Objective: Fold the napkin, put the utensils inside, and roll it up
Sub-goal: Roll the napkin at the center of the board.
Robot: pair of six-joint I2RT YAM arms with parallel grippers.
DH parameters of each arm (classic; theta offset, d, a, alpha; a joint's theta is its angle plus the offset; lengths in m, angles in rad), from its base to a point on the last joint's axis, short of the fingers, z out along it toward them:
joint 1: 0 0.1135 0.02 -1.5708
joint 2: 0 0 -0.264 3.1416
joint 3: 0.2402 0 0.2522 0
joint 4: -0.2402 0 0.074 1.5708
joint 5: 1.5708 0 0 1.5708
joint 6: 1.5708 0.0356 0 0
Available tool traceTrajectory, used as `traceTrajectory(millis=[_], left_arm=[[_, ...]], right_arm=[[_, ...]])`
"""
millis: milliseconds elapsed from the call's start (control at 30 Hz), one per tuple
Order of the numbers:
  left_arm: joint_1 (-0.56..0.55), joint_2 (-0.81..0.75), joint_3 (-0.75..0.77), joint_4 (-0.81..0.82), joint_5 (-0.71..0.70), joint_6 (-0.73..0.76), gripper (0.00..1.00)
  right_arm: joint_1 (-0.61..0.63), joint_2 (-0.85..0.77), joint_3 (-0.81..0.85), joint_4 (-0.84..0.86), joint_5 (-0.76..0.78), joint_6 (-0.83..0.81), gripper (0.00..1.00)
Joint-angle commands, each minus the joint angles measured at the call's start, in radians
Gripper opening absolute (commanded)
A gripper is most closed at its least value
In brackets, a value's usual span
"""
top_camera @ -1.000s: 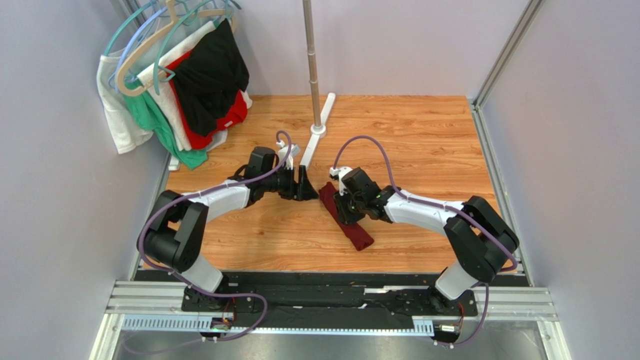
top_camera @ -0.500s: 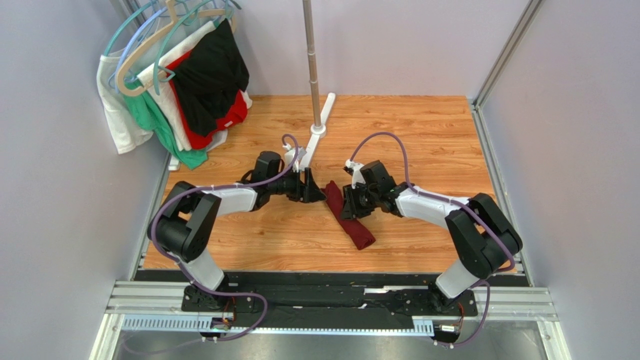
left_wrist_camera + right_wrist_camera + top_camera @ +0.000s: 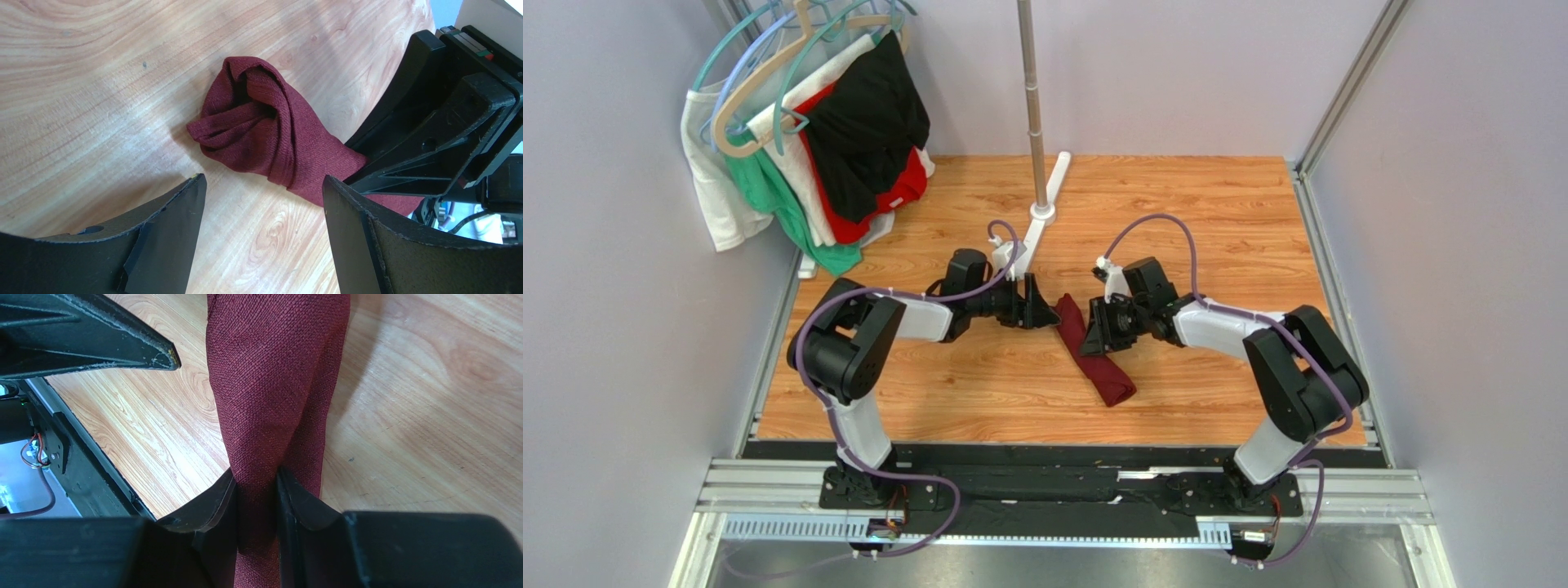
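The dark maroon napkin [image 3: 1097,360] lies as a rolled bundle on the wooden table, running from its far end [image 3: 1069,314] toward the near right. My right gripper [image 3: 1097,333] is shut on the roll's middle; in the right wrist view the cloth [image 3: 276,386] is pinched between the fingers [image 3: 212,505]. My left gripper [image 3: 1048,309] is open beside the roll's far end. In the left wrist view the twisted end of the napkin [image 3: 264,131] lies just beyond the open fingers [image 3: 178,211], not between them.
Garments on hangers [image 3: 824,129] hang at the back left. A metal pole with a white base [image 3: 1036,135] stands at the back centre. Grey walls close in both sides. A black rail [image 3: 1063,484] runs along the near edge.
The left gripper has moved farther from its base. The right gripper has dragged the roll slightly with it. The left gripper has come up to the roll's far end.
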Motion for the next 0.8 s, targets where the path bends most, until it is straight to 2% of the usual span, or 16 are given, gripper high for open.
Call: traceTrajectory(millis=[0, 167, 367, 533, 767], left_arm=[[-0.008, 0.022, 0.054, 0.082, 0.01, -0.007, 0.77], [-0.011, 0.054, 0.074, 0.108, 0.01, -0.013, 0.75], [-0.02, 0.089, 0.097, 0.13, 0.033, -0.026, 0.64], [-0.034, 0.109, 0.103, 0.168, 0.046, -0.042, 0.48], [-0.057, 0.137, 0.123, 0.193, 0.064, -0.058, 0.42]], right_arm=[[-0.017, 0.023, -0.005, 0.036, -0.033, 0.001, 0.29], [-0.027, 0.033, -0.005, 0.034, -0.044, -0.004, 0.29], [-0.036, 0.036, -0.007, 0.028, -0.041, -0.014, 0.3], [-0.045, 0.042, -0.008, 0.02, -0.039, -0.022, 0.32], [-0.056, 0.05, -0.007, 0.013, -0.033, -0.03, 0.34]])
